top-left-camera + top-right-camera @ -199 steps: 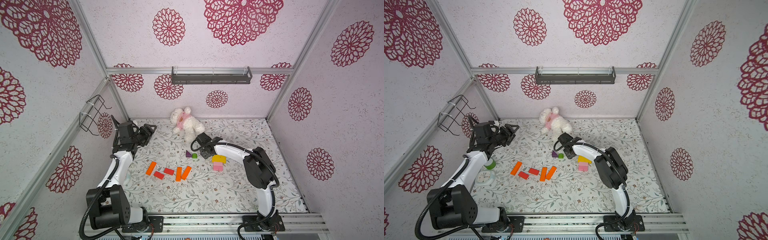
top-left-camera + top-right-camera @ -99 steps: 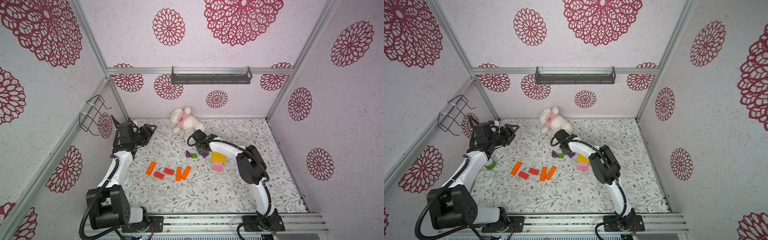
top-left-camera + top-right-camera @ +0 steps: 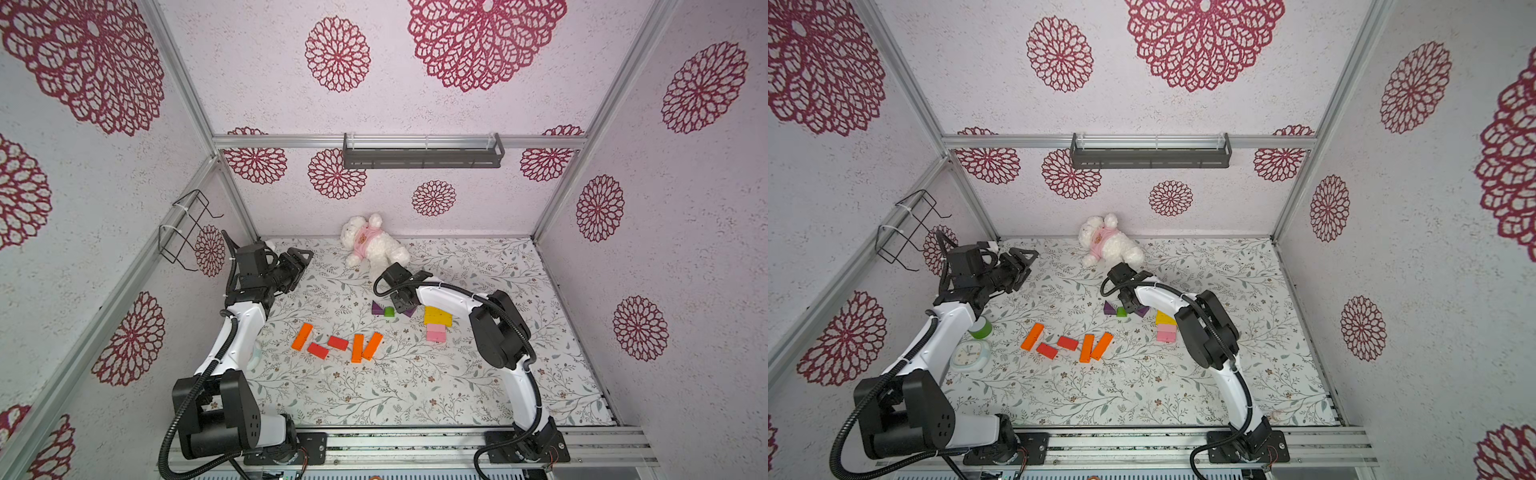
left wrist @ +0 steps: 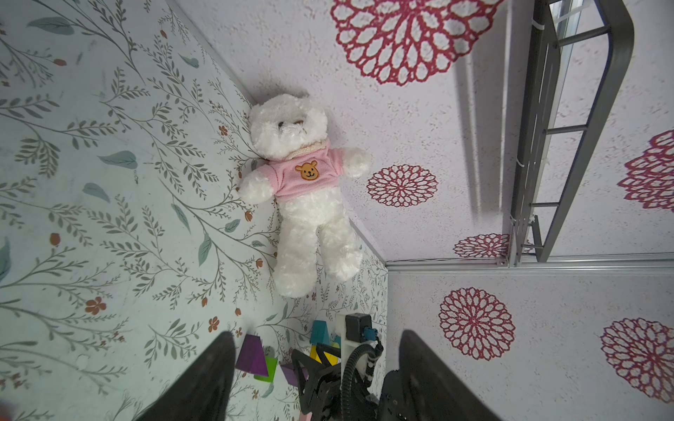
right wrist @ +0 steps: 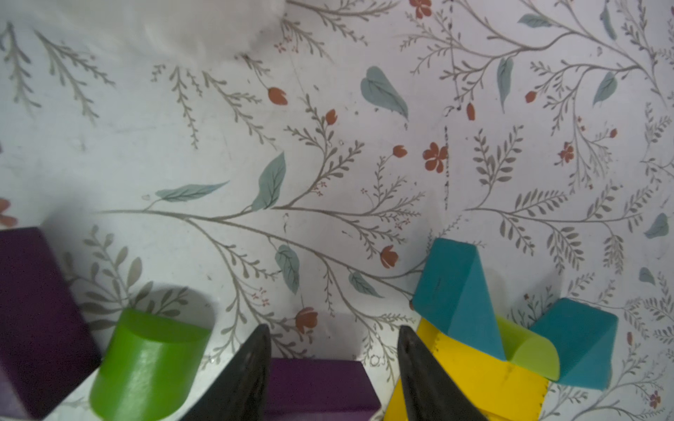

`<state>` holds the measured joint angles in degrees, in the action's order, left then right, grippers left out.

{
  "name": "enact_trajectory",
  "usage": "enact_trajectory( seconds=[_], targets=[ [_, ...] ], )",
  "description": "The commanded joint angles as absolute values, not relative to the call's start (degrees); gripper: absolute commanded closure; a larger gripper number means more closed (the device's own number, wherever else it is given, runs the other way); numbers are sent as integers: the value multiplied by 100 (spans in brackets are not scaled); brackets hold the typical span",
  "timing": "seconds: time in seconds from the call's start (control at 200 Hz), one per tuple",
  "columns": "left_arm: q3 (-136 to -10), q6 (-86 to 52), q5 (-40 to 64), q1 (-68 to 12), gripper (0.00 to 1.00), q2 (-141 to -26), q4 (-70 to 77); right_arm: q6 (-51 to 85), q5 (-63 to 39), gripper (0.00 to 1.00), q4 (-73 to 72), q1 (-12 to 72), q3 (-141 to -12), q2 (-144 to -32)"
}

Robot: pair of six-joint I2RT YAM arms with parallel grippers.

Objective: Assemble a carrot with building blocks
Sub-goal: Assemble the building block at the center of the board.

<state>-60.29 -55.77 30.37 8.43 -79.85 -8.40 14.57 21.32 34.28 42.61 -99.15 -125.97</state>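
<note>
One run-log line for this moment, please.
left gripper open, empty, raised | right gripper open, straddling purple block | orange rectangular bars lying on floral mat

building blocks (image 3: 337, 343), loose, lying flat, unassembled

a robotics lab test cell: bare aluminium frame bars (image 3: 291, 141) hold textured white wall panels (image 3: 249, 83) printed with crimson rosettes, and two white-and-black robot arms (image 3: 239, 328) are bolted to a grooved metal rail (image 3: 415, 442) at the edge of a floral-printed tabletop (image 3: 415, 386).
</note>
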Motion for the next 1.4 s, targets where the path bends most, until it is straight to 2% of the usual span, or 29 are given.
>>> enact_trajectory(
  seconds=[0.0,0.245,0.505,0.901,1.396],
  targets=[
    [-6002,-5607,3090,881,27,-8016,-694,1430,1993,44,3455,4293,-9852,-12262],
    [-6003,-5609,3094,888,27,-7990,-690,1466,1853,44,3382,4263,-9753,-11938],
    [-6003,-5624,3109,888,27,-7990,-694,1962,1129,44,2956,4040,-9062,-11284],
    [-5984,-5656,3131,879,27,-7991,-651,2534,171,57,2171,3705,-7929,-10865],
    [-5994,-5657,3139,879,27,-8007,-644,2483,-206,62,1892,3621,-7872,-11059]
  ],
)
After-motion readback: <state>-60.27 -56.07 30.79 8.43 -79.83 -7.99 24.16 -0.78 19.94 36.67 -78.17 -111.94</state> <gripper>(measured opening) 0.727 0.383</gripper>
